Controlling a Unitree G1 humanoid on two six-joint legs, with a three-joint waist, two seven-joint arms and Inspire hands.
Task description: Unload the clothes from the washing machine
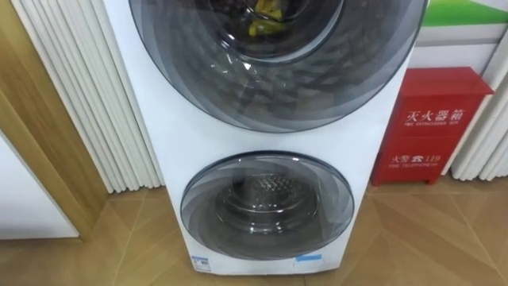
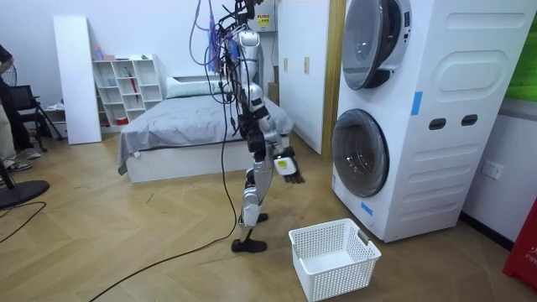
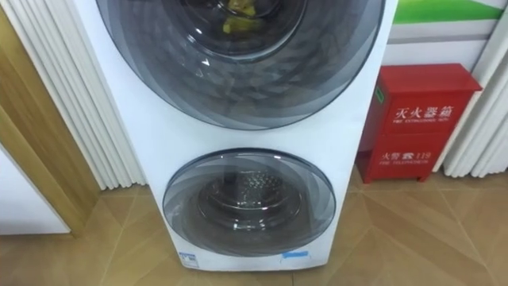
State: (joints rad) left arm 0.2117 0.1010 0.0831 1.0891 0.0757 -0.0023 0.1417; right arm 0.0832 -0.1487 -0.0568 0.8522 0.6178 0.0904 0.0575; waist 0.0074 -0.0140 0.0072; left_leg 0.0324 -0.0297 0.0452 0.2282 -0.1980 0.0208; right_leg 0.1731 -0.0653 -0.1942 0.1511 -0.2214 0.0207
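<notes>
White plastic basket waits beside the tall white washing machine for the yellow clothes behind its upper door, robot hand held out toward it, can't tell its grip.

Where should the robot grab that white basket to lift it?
Probably by the handle at the end of the white basket nearest the washing machine, reaching down from above. The basket stands upright with its top open, and the handle is an opening at the rim.

Eyes facing washer closely, room camera distant
</notes>
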